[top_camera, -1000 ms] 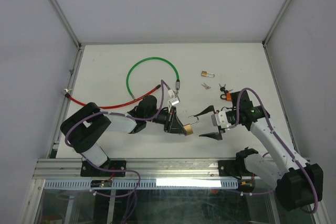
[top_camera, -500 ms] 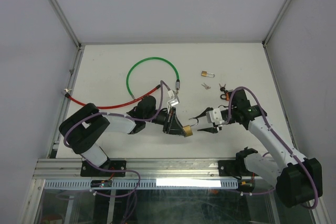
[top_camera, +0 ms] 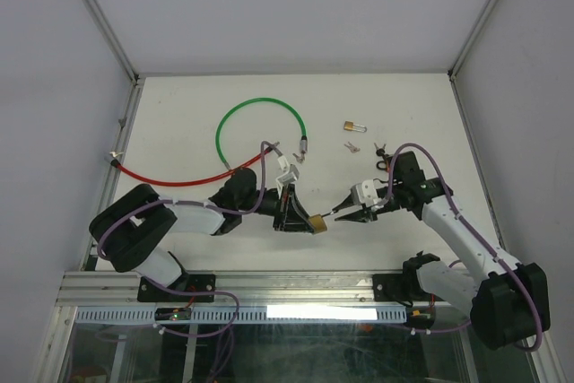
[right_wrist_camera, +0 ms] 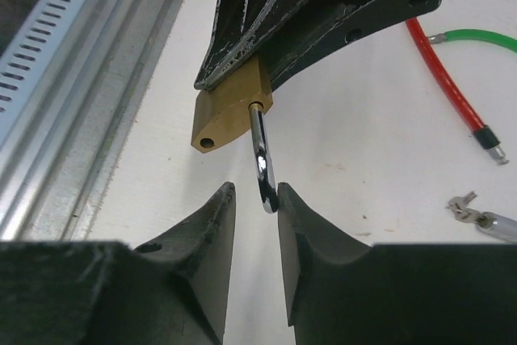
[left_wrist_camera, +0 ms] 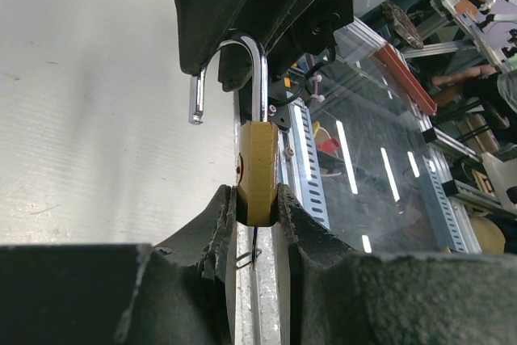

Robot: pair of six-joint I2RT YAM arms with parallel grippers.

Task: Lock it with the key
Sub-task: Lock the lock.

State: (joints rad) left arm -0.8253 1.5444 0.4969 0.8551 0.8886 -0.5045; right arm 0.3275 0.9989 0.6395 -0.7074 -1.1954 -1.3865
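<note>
Left wrist: left pincer (left_wrist_camera: 257,199) pinches a brass padlock (left_wrist_camera: 257,169), its curved chrome shackle (left_wrist_camera: 260,78) within part-spread right pincer (right_wrist_camera: 255,199).

Robotics lab test cell: a white tabletop (top_camera: 179,105) sits boxed in by plain white panels (top_camera: 287,6) and aluminium frame posts (top_camera: 99,15) at the upper left and upper right of the overhead view. A slotted aluminium rail (top_camera: 269,289) lines the bottom edge, and cluttered workshop equipment (left_wrist_camera: 477,6) fills the left wrist view's upper right.
</note>
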